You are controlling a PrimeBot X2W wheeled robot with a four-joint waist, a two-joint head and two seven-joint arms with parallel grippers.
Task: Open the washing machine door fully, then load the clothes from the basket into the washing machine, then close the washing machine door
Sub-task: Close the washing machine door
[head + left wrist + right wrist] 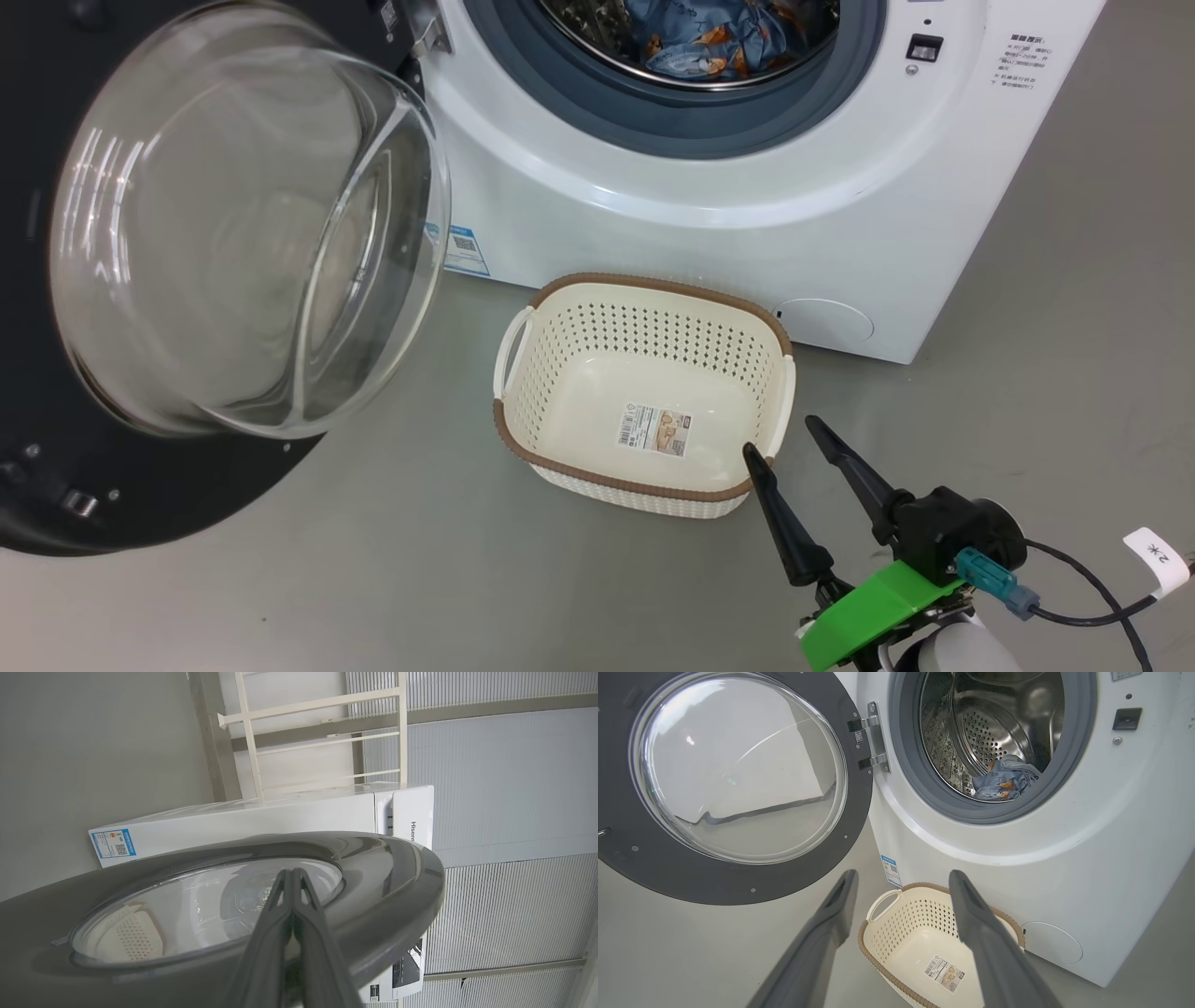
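Observation:
The washing machine stands with its door swung wide to the left. Light blue bear-print clothes lie inside the steel drum. On the floor before the machine sits the cream basket, holding nothing but its label sticker. My right gripper hangs open just right of the basket's near corner, nothing between its fingers. My left gripper is shut and empty, against the outer face of the door, at the glass window's edge.
Grey floor spreads around the basket and machine. A cable with a white tag trails from the right wrist. A white rack and ribbed wall panels appear behind the machine in the left wrist view.

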